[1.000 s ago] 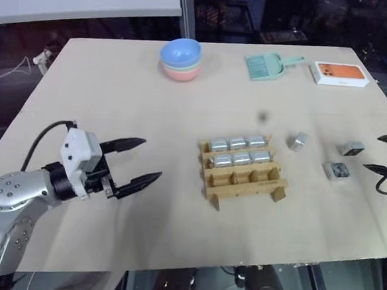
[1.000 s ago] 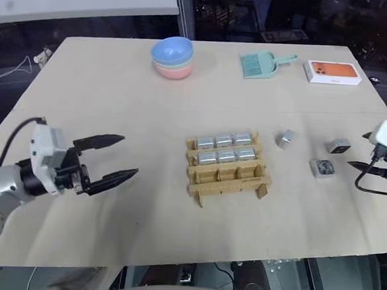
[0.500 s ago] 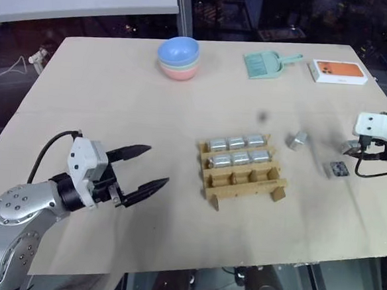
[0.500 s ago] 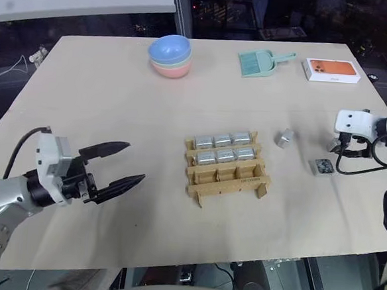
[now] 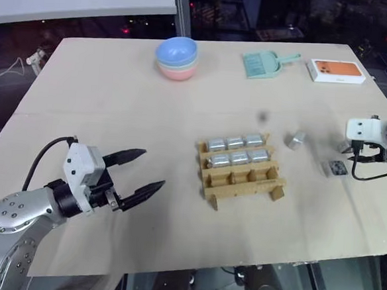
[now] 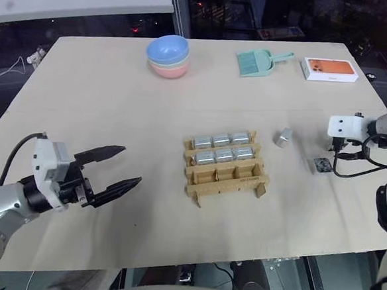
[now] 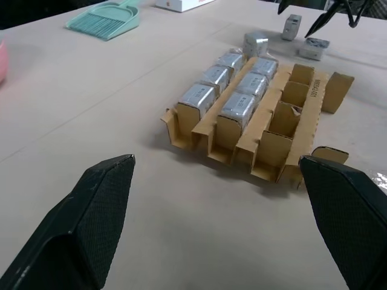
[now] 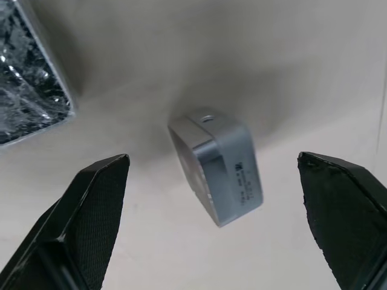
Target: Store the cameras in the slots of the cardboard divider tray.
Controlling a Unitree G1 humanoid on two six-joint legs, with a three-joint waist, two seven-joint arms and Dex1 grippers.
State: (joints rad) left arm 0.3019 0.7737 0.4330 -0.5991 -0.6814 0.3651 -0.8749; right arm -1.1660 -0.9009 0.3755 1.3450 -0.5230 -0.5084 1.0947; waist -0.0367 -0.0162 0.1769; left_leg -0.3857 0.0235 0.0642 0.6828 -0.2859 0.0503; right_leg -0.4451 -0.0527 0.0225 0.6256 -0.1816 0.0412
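Left gripper (image 5: pixel 138 176) hangs low over the bare left side of the pale beige tabletop (image 5: pixel 117 100), its two black fingers spread wide with nothing between them, pointing toward the small brown cardboard divider tray (image 5: pixel 241 169) at table centre. Tray status: the two far rows look full, six small silver-grey boxy cameras (image 5: pixel 235 142) seated; the near row's three slots sit empty. Three cameras are loose to the right of the tray: one tilted just beside its far right corner (image 5: pixel 296 139), one lying with its dark lens face up (image 5: pixel 338 168), and one right under the right gripper (image 8: pixel 219 174). The right gripper (image 8: pixel 214 181) is angled down over that third camera, fingers wide apart on either side of it and not touching it, so nothing is gripped yet. My read: seventh pick in hand. The next move calls for lowering until the fingers flank the camera body, closing, then carrying it to a near-row slot; the camera lies skewed to the fingers, so a wrist correction may be needed. At the far edge: stacked blue and pink bowls (image 5: pixel 178 57), a teal dustpan (image 5: pixel 264 64), a white-and-orange phone box (image 5: pixel 337 71). Dark room beyond the table, with a white surface at the far left.
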